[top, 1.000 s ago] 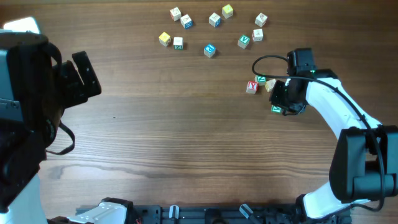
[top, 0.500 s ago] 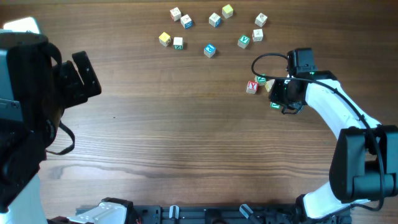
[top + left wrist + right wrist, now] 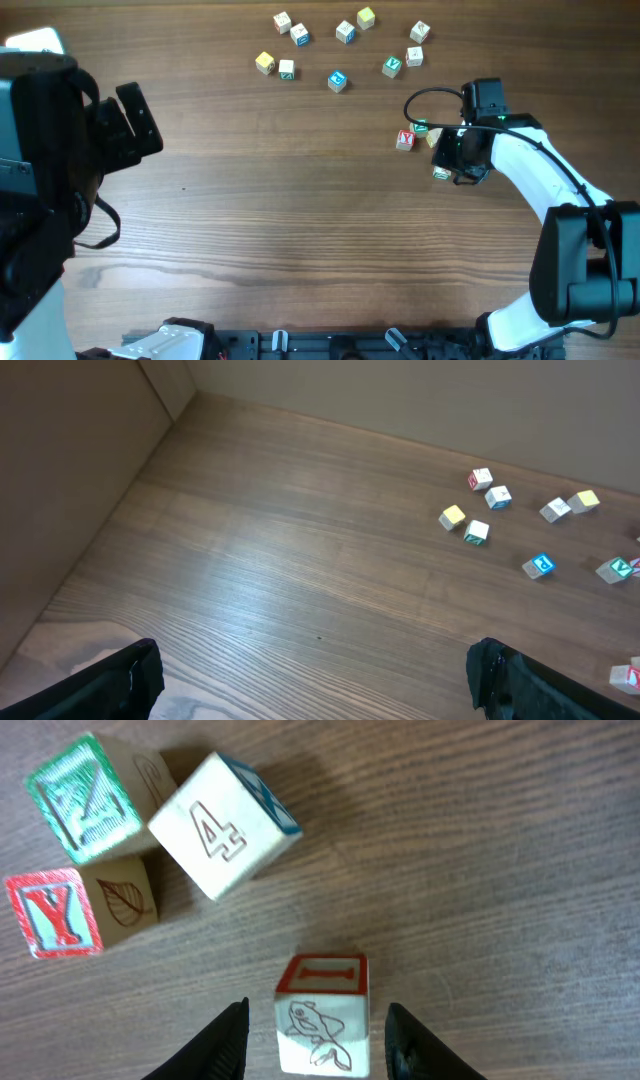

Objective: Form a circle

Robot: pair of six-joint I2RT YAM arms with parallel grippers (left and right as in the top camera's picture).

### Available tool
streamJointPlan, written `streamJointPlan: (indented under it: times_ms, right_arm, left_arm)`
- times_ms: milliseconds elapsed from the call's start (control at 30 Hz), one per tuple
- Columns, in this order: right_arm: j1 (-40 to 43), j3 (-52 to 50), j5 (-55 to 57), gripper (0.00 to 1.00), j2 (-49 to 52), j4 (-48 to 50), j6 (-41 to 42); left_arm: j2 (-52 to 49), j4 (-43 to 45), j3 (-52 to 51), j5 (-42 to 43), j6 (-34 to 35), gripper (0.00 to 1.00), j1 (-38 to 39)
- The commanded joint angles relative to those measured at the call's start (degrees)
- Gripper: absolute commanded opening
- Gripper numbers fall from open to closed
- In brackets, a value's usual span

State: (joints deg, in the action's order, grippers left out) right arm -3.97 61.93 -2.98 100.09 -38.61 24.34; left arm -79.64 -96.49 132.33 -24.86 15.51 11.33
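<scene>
Three pale letter cubes sit close together at the right: a red Y cube [image 3: 404, 140] [image 3: 60, 912], a green-print cube [image 3: 421, 128] [image 3: 85, 795] and a "4" cube [image 3: 435, 137] [image 3: 222, 825]. No closed circle of cubes shows in any view. A little below them a cube with a red I and a fish drawing [image 3: 441, 173] [image 3: 322, 1010] rests on the table. My right gripper [image 3: 315, 1042] is open around it, with a gap on each side. My left gripper [image 3: 320, 695] is wide open and empty at the far left.
Several loose letter cubes [image 3: 337, 80] are scattered along the table's far edge, also in the left wrist view [image 3: 476, 532]. The right arm's cable [image 3: 425, 97] loops above the cluster. The left arm's bulk [image 3: 50, 150] fills the left edge.
The right jaws have opened off the red I cube, which now rests free. Before that, the gripper held it near the cluster. The left arm is still.
</scene>
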Motion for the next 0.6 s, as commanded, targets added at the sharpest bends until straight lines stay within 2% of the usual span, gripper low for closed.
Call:
streamJointPlan:
  times_ms: [0,333,567]
  right_arm:
    - [-0.13,-0.55,-0.33,0.44,-0.2,-1.46,-0.22]
    - [-0.15,-0.57,-0.33,0.45,-0.17,-2.4,-0.42]
    - [-0.2,-0.57,-0.35,0.45,-0.15,-1.66,-3.61]
  left_arm:
    - [-0.02,0.0,-0.02,-0.72,-0.11,1.0,-0.26]
    - [-0.02,0.02,-0.02,-0.72,-0.11,1.0,-0.26]
    - [-0.02,0.0,-0.02,-0.72,-0.11,1.0,-0.26]
